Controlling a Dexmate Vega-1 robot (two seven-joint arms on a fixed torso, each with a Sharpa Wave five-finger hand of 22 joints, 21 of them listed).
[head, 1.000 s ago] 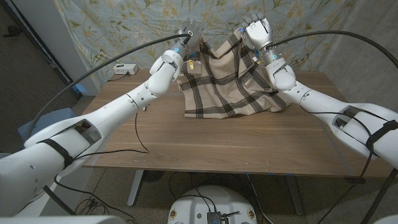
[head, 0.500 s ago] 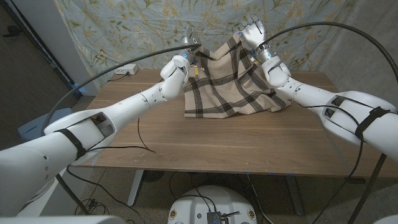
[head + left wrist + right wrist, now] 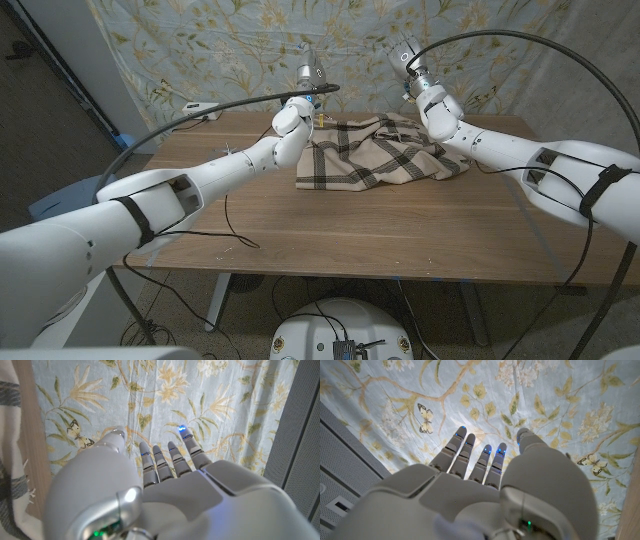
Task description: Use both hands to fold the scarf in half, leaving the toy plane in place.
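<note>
while scarf (image 3: 375,152) lies bunched at table's (image 3: 400,235) far edge, left hand (image 3: 311,74) spread empty, right hand (image 3: 404,50) likewise

Even indoor light, sharp focus

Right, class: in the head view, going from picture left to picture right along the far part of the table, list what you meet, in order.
White box at the table's far left corner → left hand → plaid scarf lying on the table → right hand.
</note>
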